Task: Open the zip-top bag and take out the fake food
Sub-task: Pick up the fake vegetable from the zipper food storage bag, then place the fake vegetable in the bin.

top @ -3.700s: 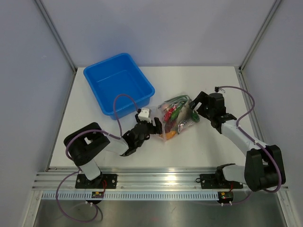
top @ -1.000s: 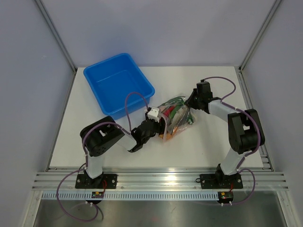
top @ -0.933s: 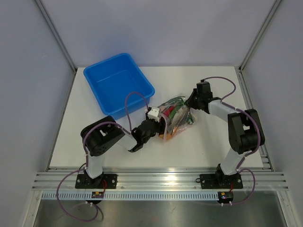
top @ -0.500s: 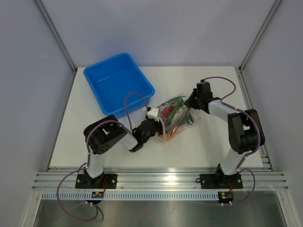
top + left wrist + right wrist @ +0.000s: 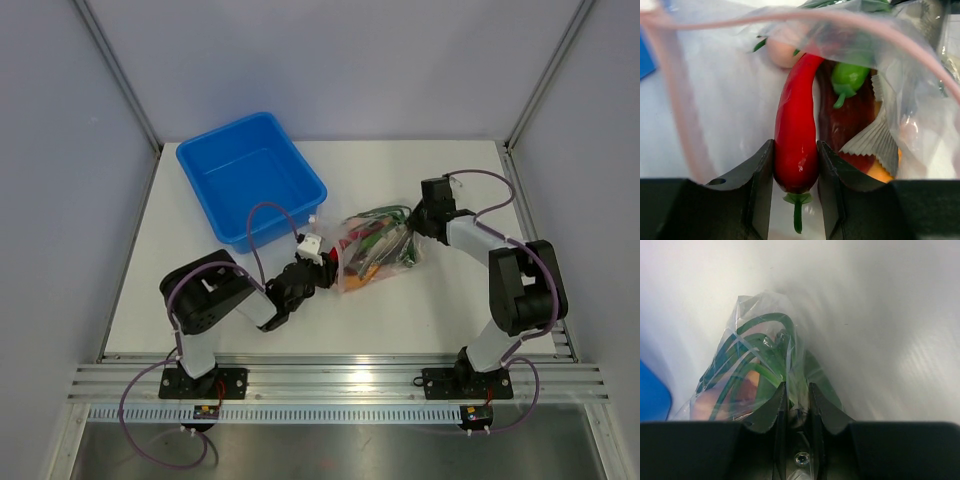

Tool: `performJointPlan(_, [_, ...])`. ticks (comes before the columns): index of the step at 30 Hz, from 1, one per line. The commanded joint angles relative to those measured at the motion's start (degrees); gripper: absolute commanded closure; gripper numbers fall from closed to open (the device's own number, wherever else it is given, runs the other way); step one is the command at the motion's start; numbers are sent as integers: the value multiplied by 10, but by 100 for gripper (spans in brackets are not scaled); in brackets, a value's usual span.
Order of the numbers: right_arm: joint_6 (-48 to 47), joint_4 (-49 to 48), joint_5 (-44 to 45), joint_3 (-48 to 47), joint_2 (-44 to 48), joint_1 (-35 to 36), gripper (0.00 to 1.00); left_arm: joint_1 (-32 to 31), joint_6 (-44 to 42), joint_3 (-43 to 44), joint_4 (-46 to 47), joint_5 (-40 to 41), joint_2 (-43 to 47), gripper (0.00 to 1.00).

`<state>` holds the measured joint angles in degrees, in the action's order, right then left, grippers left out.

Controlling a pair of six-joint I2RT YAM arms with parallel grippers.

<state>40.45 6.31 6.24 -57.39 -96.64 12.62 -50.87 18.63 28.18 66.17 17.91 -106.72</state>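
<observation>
Removal is under way: the left gripper (image 5: 796, 172) clamps the red chili (image 5: 797, 115) between its fingers (a snug hold, apparently). Beyond the fingertips, the open zip-top bag (image 5: 900, 65) holds the other fake food (image 5: 850, 80). The right gripper (image 5: 796, 400), fingers narrowed, pinches a fold of the bag. Next, the chili needs drawing straight back out.

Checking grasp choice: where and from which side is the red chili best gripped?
Grip the red chili at its thick stem end, across its width, coming from the mouth of the zip-top bag: it lies lengthwise with that end outward, and the left fingers flank it there.
</observation>
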Motion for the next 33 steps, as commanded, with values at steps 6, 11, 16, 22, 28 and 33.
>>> performJointPlan(6, [45, 35, 112, 13, 42, -12, 100, 2, 8, -26, 31, -10, 62, 69])
performJointPlan(11, [72, 58, 142, 14, 41, -16, 100, 2, 24, -30, -24, -4, 94, 69])
performJointPlan(16, [84, 42, 149, 33, 51, -23, 100, -4, 34, -38, -60, 34, 125, 70])
performJointPlan(22, [91, 47, 157, 39, 61, -29, 100, -5, 42, -23, -168, 77, 172, 70])
performJointPlan(28, [91, 49, 152, 38, 58, -30, 100, -5, 35, -14, -264, 116, 210, 70])
performJointPlan(33, [93, 46, 148, 40, 58, -33, 100, -1, 54, -62, -265, 155, 265, 68])
